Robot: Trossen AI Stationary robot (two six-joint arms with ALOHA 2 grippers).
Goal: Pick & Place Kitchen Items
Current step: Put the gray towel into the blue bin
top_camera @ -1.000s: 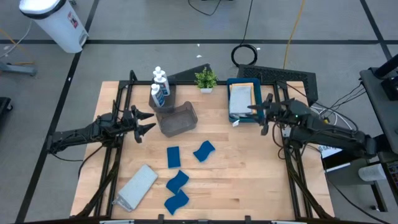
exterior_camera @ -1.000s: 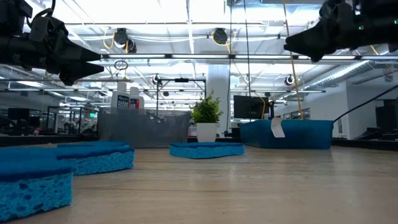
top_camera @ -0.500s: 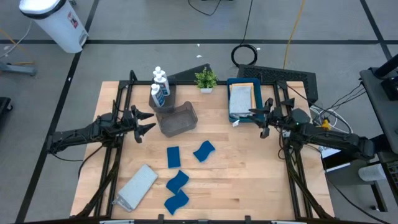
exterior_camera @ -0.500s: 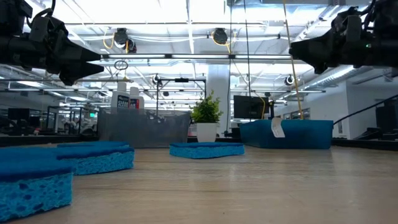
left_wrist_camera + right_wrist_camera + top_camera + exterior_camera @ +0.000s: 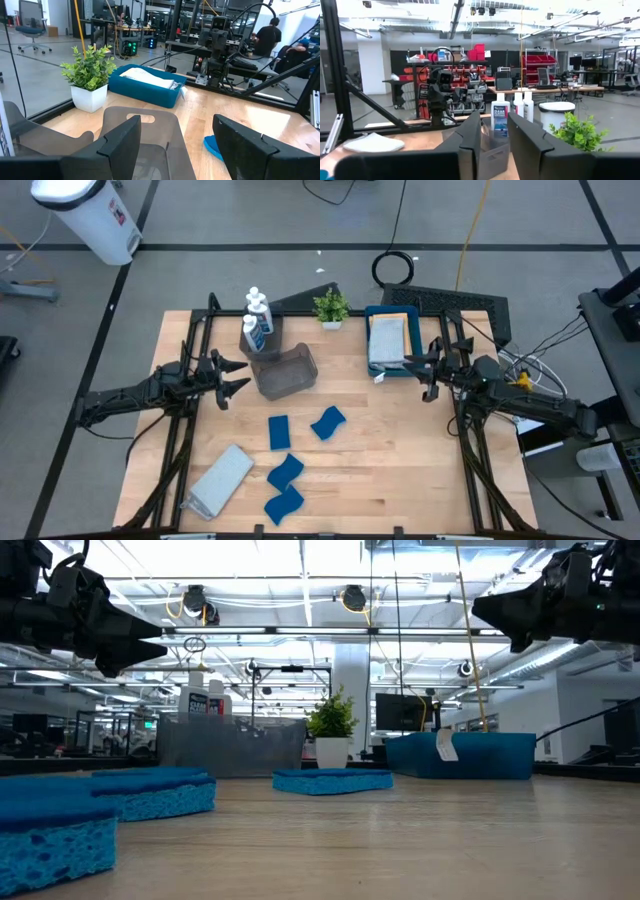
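Three white bottles point(image 5: 257, 320) with blue labels stand at the far left, beside a grey bin point(image 5: 288, 370). Several blue sponges point(image 5: 279, 432) lie flat near the table's middle, and a folded grey cloth point(image 5: 218, 480) lies near the front left. More folded cloths lie in the blue tray point(image 5: 372, 366) at the far right. My left gripper point(image 5: 243, 376) hovers open just left of the bin, pointing level at it. My right gripper point(image 5: 412, 372) hangs in the air at the tray's near right corner, its fingers point(image 5: 470, 135) a narrow gap apart with nothing between them.
A small potted plant point(image 5: 331, 307) stands at the far edge between the bin and the tray. Black frame rails run along the table's left and right sides. Bare wood shows in the middle right and near right of the table.
My right gripper has drawn back a little toward the table's right edge, away from the tray, and has tipped its fingers slightly upward. It carries nothing. The left arm and all the items have kept still.
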